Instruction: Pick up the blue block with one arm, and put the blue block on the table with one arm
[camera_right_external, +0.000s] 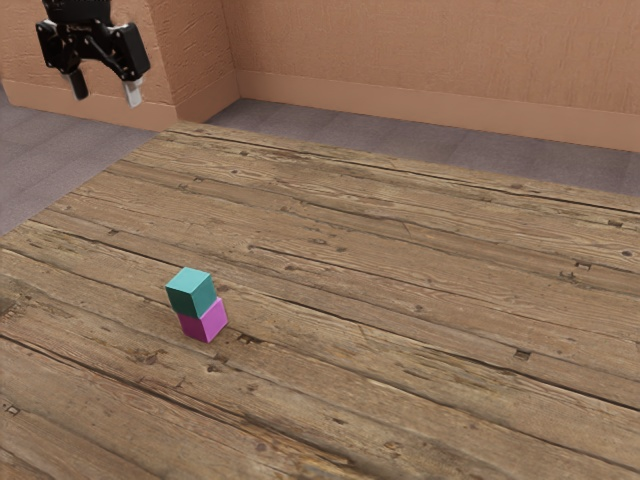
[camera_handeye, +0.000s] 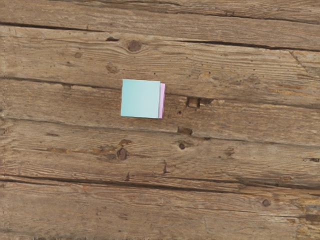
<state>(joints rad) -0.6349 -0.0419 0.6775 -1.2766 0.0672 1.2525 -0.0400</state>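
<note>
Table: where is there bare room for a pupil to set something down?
It is crowded only where the blue block sits on the pink block. The table is bare from that stack to the exterior view's right edge, and back toward the wall.

Stacked two-high on table (camera_right_external: 420, 260)
Got upper block (camera_right_external: 191, 291) sitting on lower block (camera_right_external: 205, 322) (edges not quite flush), with both left of centre in the exterior view.
</note>
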